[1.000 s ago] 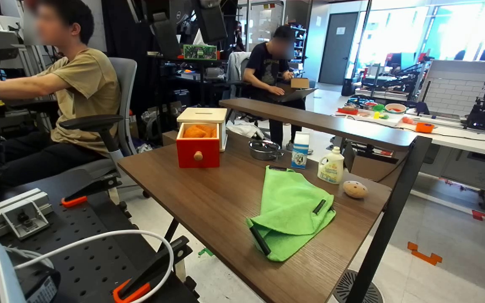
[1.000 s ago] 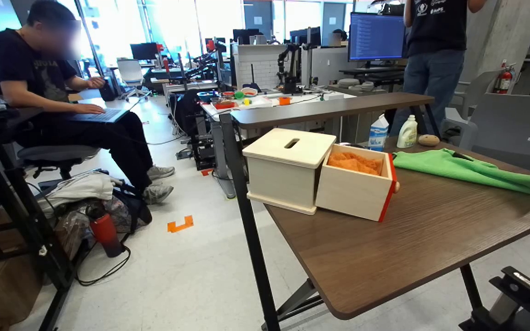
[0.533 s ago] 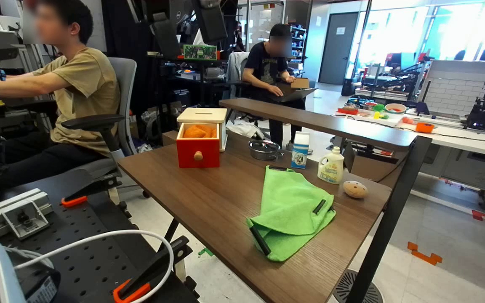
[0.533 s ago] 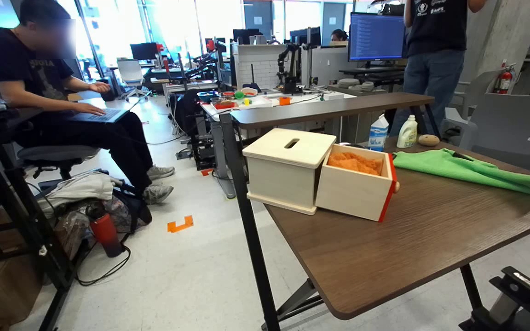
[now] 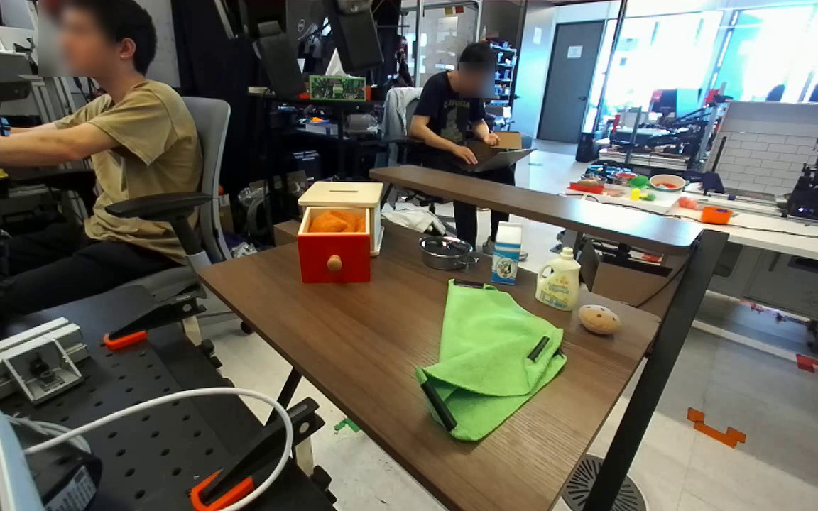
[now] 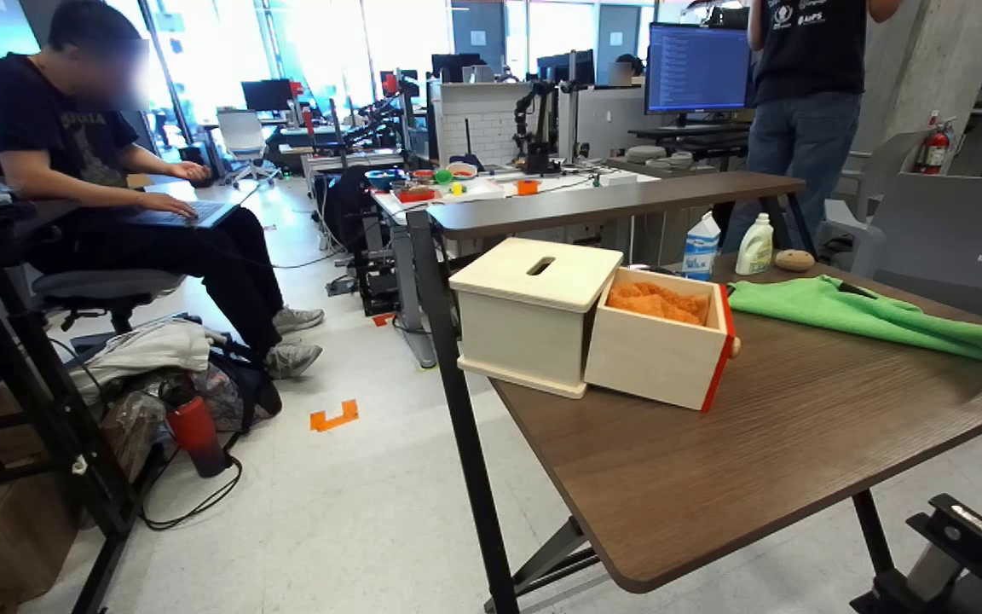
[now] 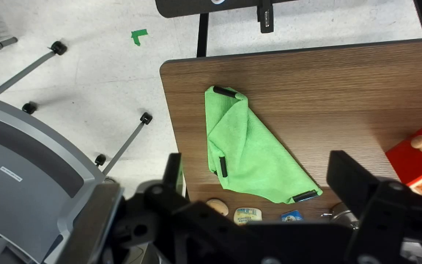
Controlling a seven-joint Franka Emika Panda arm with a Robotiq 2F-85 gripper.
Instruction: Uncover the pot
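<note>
A small round silvery pot (image 5: 446, 254) stands at the table's back edge, between the red-fronted box and the milk carton. A short handle sticks out at its side. Its top looks glossy and dark; I cannot tell for sure whether a lid lies on it. In the wrist view the pot (image 7: 343, 215) shows only in part, near the lower right, mostly hidden behind a finger. In an exterior view it is hidden behind the box. My gripper (image 7: 255, 165) is wide open and empty, high above the table. It is out of view in one exterior view.
A green cloth (image 5: 498, 355) with black clips lies in front of the pot. The red-fronted drawer (image 5: 334, 248) stands open with orange cloth inside. A milk carton (image 5: 506, 254), a pale bottle (image 5: 559, 280) and a potato-like toy (image 5: 599, 319) stand along the back. A raised shelf (image 5: 537, 206) runs behind them.
Nothing on the table has moved. The seated person with the laptop shifts head and hand slightly.
</note>
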